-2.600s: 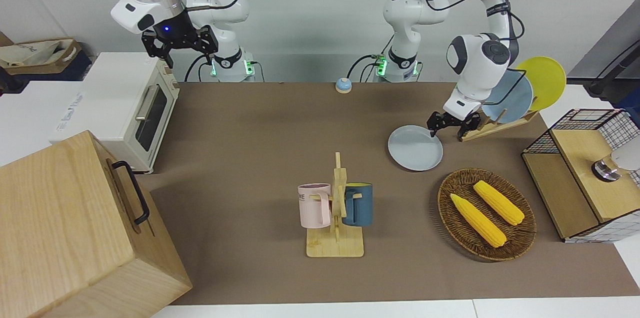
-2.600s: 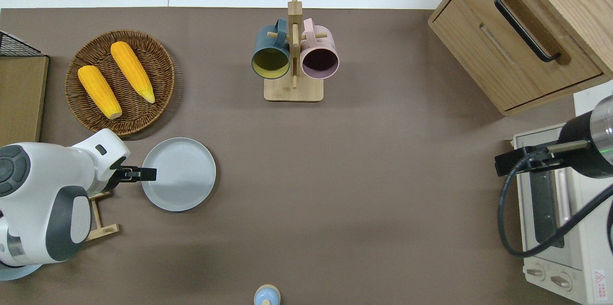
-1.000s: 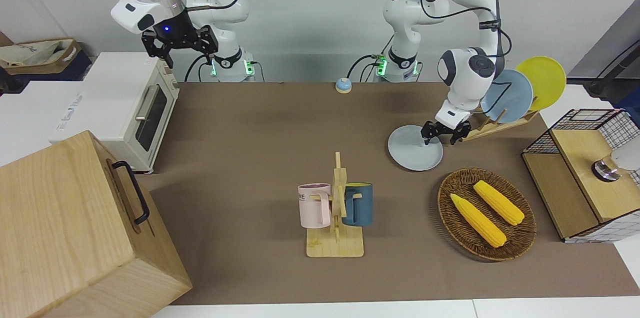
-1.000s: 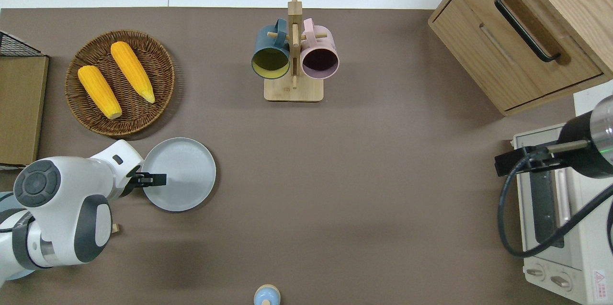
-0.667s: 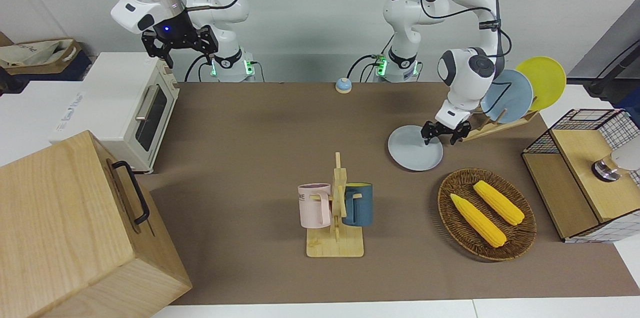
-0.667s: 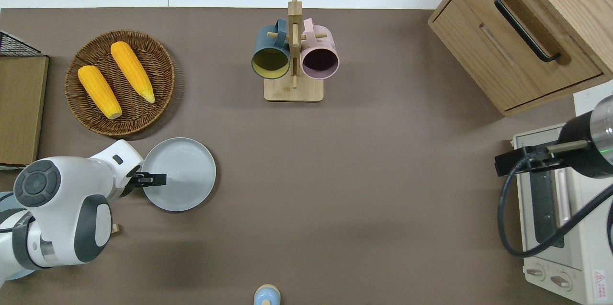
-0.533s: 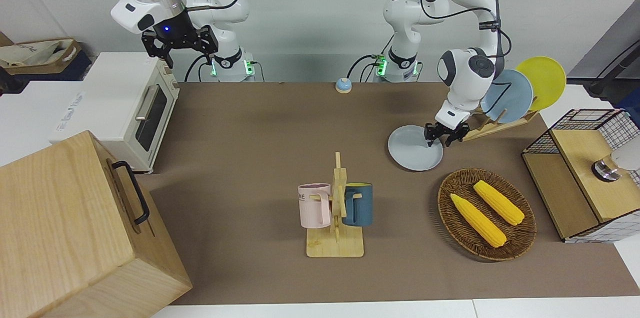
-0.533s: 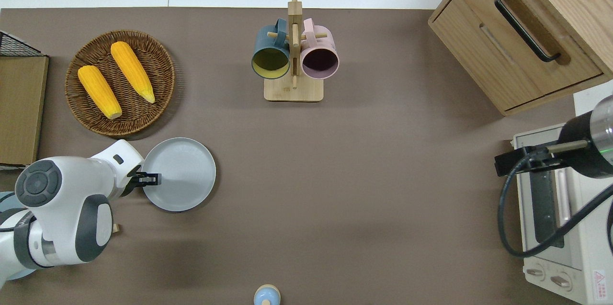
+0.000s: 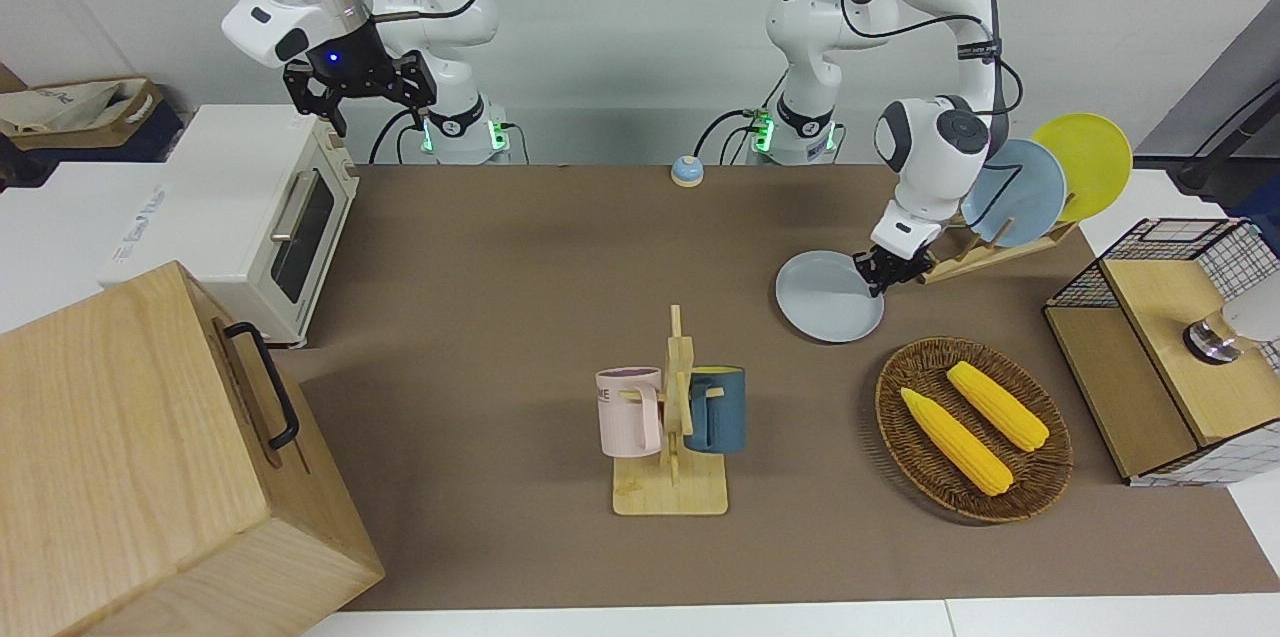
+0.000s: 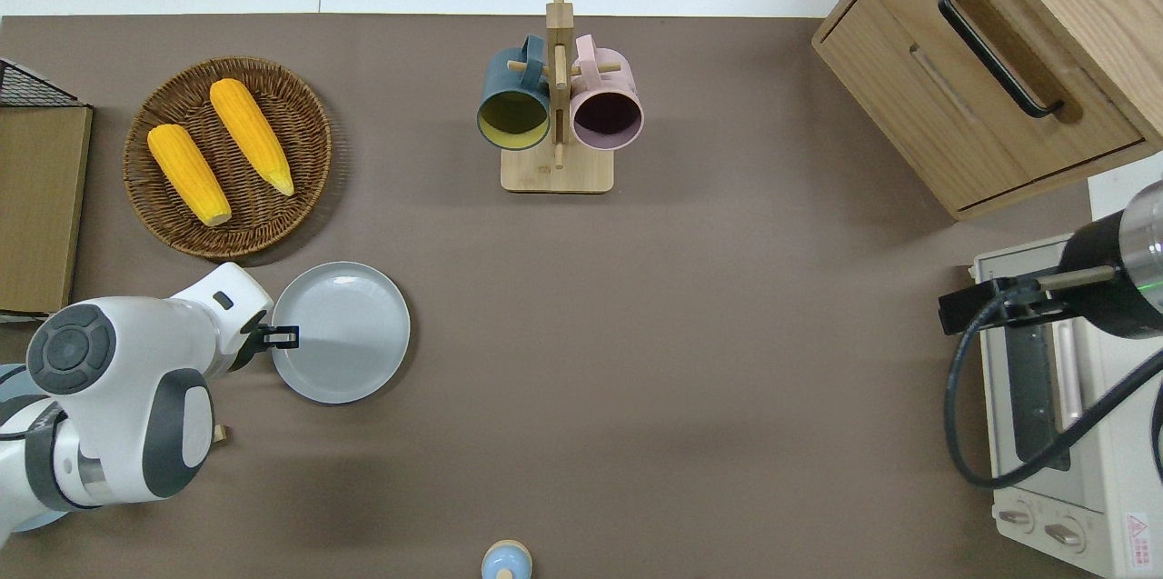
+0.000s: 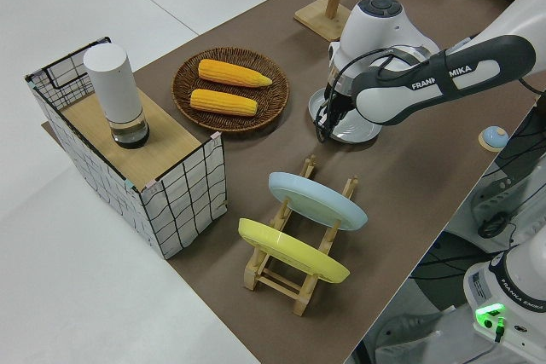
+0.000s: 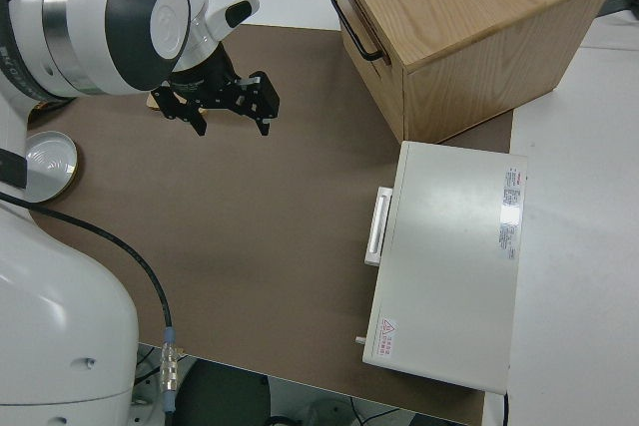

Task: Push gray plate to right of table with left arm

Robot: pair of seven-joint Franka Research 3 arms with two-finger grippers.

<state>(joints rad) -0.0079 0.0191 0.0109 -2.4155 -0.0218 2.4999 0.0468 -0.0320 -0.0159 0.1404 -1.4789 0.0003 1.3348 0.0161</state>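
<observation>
Overhead view shows your left gripper with jaws closed low on the gray plate rim facing the tabletop's left-arm end (right arm parked), ready to move it across.

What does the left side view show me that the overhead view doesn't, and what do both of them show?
Only the left side view shows the dish rack holding the sky-blue plate and the yellow plate, and the white cylinder on the wire crate. Only the overhead view shows the wooden cabinet and the toaster oven. Both show the left gripper at the gray plate, beside the corn basket.
</observation>
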